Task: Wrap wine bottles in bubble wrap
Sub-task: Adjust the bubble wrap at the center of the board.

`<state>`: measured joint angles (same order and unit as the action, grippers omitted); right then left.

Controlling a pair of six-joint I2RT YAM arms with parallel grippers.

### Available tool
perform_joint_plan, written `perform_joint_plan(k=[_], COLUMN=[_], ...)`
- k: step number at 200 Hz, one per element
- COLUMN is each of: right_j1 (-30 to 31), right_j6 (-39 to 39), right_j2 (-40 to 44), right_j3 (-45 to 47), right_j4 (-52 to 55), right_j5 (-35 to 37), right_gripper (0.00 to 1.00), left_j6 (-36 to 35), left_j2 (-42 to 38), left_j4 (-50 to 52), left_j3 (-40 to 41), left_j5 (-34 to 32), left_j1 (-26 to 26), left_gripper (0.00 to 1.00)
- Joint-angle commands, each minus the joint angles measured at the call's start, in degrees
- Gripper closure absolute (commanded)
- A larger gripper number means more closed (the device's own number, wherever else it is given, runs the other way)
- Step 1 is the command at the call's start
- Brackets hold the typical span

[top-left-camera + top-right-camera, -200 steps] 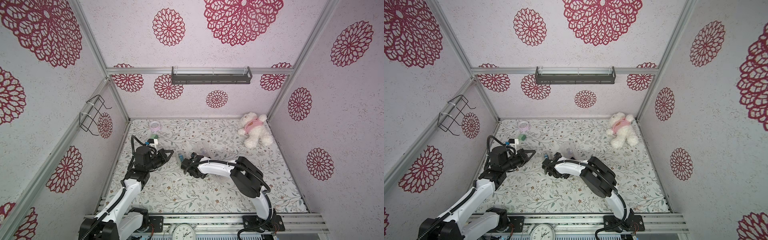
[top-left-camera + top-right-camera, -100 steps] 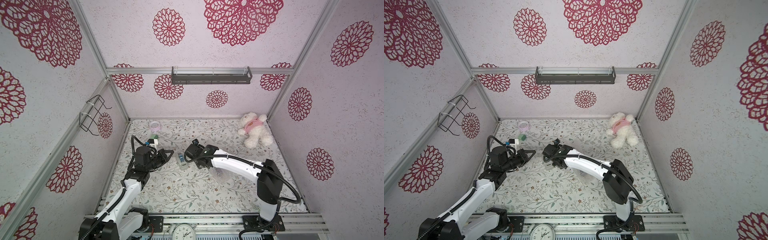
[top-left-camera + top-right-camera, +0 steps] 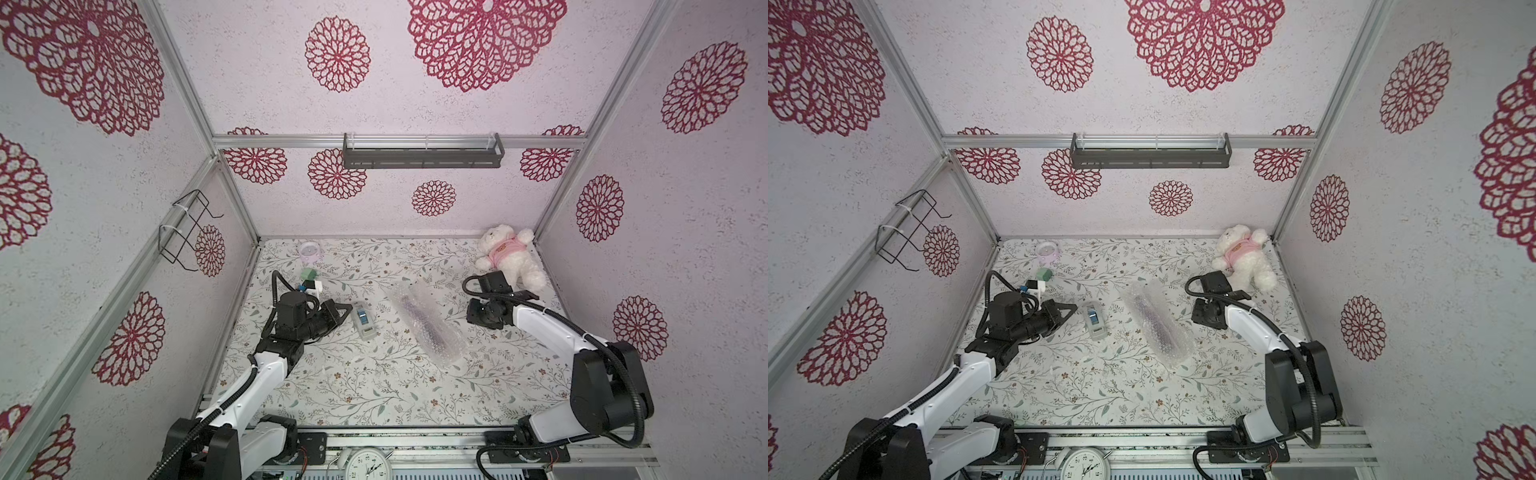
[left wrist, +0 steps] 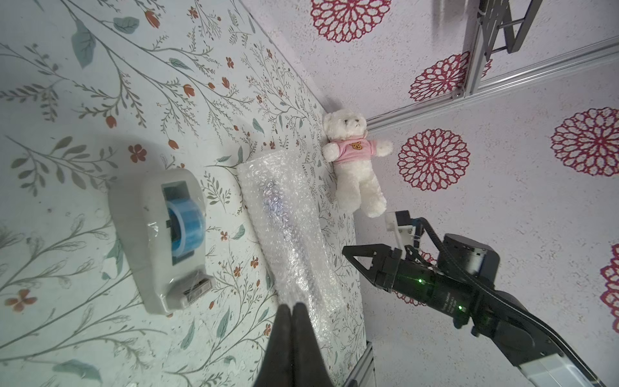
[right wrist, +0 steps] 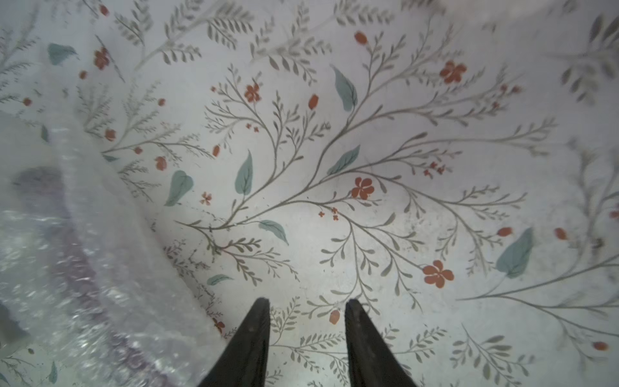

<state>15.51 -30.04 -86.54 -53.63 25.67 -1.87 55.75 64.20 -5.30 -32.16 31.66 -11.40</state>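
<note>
While left end effector (image 4: 292, 305) is closed, right end effector (image 5: 306, 302) gapes empty; bubble wrap (image 3: 440, 345) edge nearby.

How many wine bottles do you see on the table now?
1. The wine bottle lies rolled inside the bubble wrap, mid-table, beside the tape dispenser. No other shows in any view.

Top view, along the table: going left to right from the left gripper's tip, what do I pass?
left gripper → tape dispenser → bubble wrap rolled around the wine bottle → teddy bear
</note>
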Motion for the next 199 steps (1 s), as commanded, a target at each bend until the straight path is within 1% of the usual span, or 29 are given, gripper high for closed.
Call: perform_joint_plan(k=[1,24,48,66,96,128,146,172,199], right_j1=[-1.8,-1.8,-1.6,-0.4,1.9,2.9,3.7,5.0,6.1], right_j6=[-0.6,-2.4,-4.9,-7.1,-7.6,-8.1,-7.8,-7.2,-7.0], right_j2=[-2.3,-5.1,-6.7,-6.8,-5.8,-3.9,-3.3,-2.7,-1.8], right_j3=[2.0,3.8,5.5,7.2,9.2,10.9,11.1,11.7,12.5], right_j4=[-12.0,-20.6,-27.3,-31.8,-33.7,-34.9,-34.6,-34.0,-33.7], right_j5=[-11.7,-20.9,-26.8,-30.4,-30.9,-30.6,-31.0,-30.7,-30.0], right_gripper=[0.62,0.62,0.60,0.58,0.53,0.52,0.47,0.43,0.42], left_j6=[0.2,0.3,0.2,0.1,0.6,0.7,1.2,2.0,3.5], left_j2=[0.8,1.4,1.9,2.7,4.9,7.7,9.1,11.4,13.9], left_j4=[-2.4,-2.5,-2.6,-2.6,-4.1,-5.3,-6.5,-8.3,-10.6], left_j3=[-2.3,-2.5,-2.9,-3.1,-3.8,-5.3,-5.7,-7.1,-8.8], left_j5=[0.2,-0.3,-0.8,-1.0,-1.0,-1.4,-1.8,-2.9,-4.3], left_j1=[-0.9,-1.4,-1.7,-1.9,-2.5,-4.0,-4.8,-6.6,-9.2], left_gripper=[1.00,1.00,1.00,1.00,1.00,1.00,1.00,1.00,1.00])
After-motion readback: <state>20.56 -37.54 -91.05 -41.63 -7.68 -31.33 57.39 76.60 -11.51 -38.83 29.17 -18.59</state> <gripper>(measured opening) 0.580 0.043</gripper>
